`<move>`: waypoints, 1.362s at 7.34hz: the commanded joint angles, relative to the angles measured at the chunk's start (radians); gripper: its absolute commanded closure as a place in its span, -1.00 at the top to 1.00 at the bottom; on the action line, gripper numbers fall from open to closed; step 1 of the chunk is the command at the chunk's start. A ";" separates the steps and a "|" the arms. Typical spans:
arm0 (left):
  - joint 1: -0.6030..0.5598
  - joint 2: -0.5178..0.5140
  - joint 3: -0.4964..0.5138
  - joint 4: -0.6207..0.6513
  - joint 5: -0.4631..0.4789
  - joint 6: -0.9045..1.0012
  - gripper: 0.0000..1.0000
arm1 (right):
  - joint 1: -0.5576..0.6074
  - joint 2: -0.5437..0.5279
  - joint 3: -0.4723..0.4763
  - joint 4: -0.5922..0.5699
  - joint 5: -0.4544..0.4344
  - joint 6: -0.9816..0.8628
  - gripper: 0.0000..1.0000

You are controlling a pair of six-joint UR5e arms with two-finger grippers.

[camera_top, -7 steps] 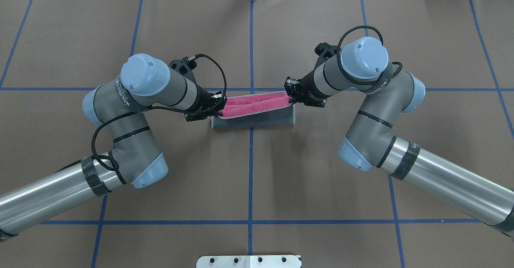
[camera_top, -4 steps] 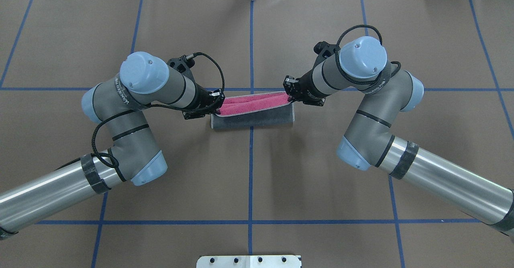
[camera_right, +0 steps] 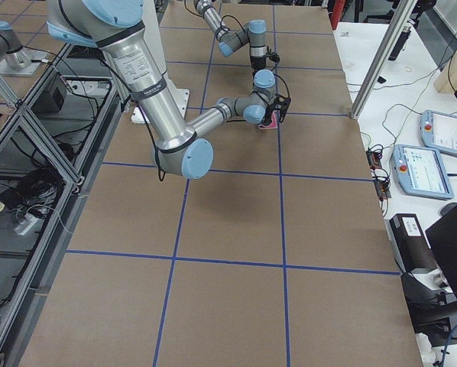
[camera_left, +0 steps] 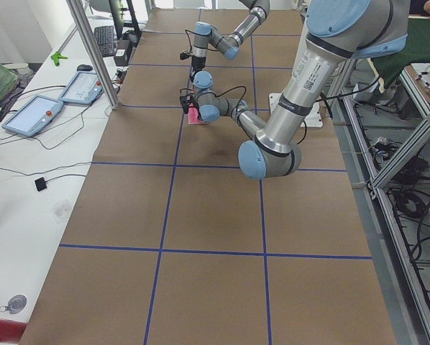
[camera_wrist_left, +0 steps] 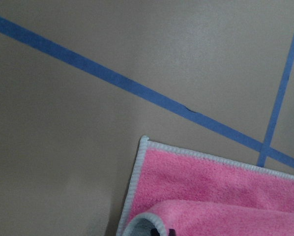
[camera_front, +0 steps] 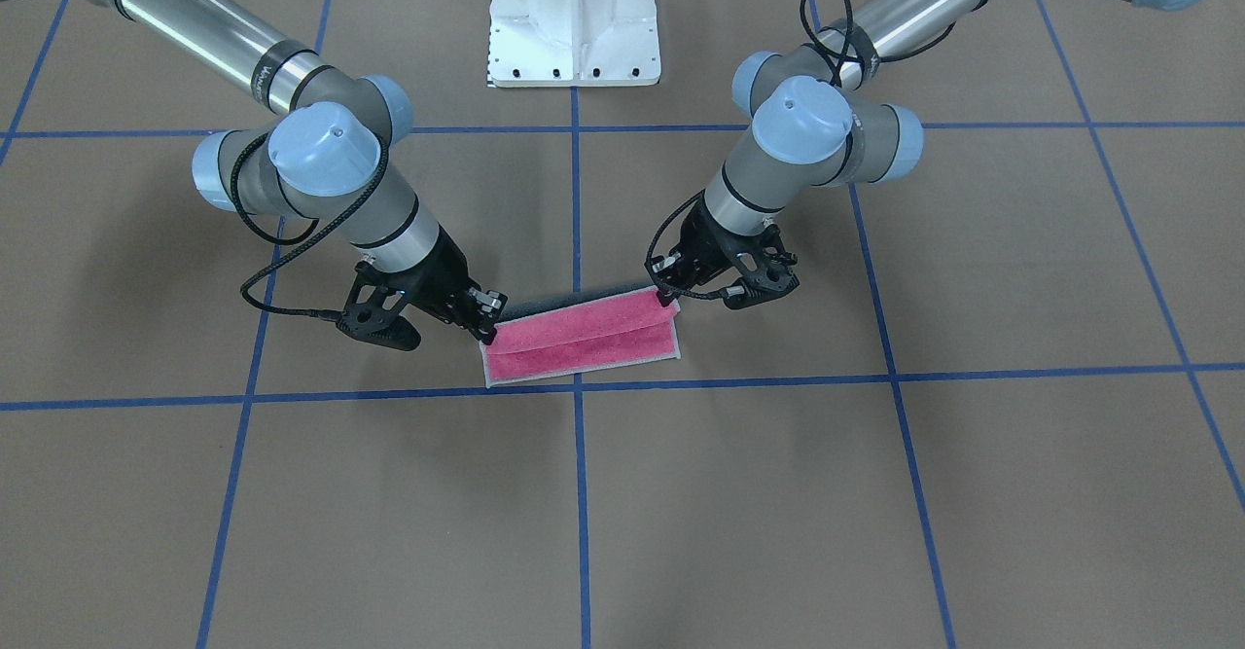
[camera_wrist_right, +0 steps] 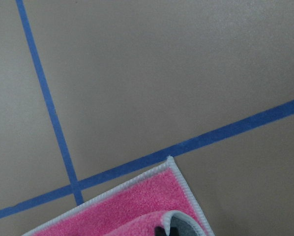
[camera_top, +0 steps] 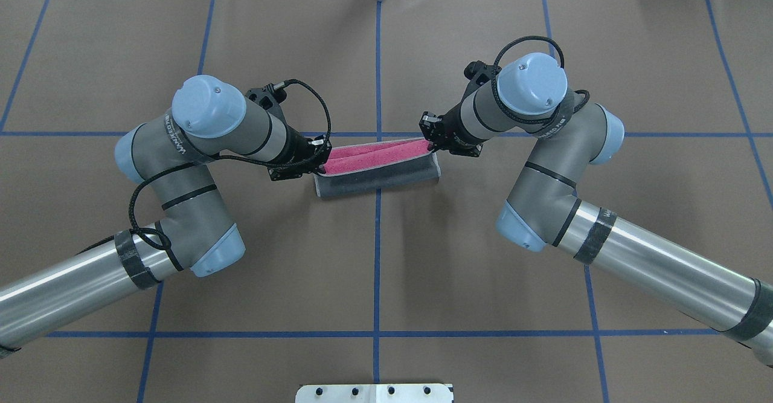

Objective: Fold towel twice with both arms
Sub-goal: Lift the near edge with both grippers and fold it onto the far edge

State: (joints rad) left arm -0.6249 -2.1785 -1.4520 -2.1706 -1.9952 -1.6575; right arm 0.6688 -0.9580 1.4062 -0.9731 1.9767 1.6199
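- Towel (camera_top: pixel 377 172): lies mid-table beside the blue tape (camera_top: pixel 378 58) crossing. The robot-side half is raised and arched over the flat pink half, grey face outward. This is judged to be the first fold, not yet laid down.
- Left gripper (camera_top: pixel 323 160): pinched on the towel's raised left corner.
- Right gripper (camera_top: pixel 430 143): pinched on the raised right corner (matched ends should keep the edge straight).
- Materials: limp, nubby terry with pale stitched edging, on a matte brown table (camera_top: pixel 483 270).

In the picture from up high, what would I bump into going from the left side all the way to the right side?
left arm → left end effector → towel → right end effector → right arm
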 commanded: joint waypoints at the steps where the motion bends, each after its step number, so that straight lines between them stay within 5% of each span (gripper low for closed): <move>1: 0.001 0.000 0.004 0.000 -0.001 -0.002 -1.00 | -0.002 0.001 -0.015 0.001 -0.001 -0.002 -1.00; 9: -0.001 -0.034 0.055 0.000 0.004 -0.010 -1.00 | 0.000 -0.016 -0.016 0.042 -0.001 -0.003 -0.97; 10: -0.001 -0.034 0.059 0.000 0.004 -0.010 -1.00 | 0.000 -0.016 -0.016 0.042 -0.001 -0.003 -0.50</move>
State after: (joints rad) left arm -0.6249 -2.2113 -1.3965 -2.1706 -1.9913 -1.6674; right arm 0.6684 -0.9740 1.3898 -0.9313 1.9758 1.6168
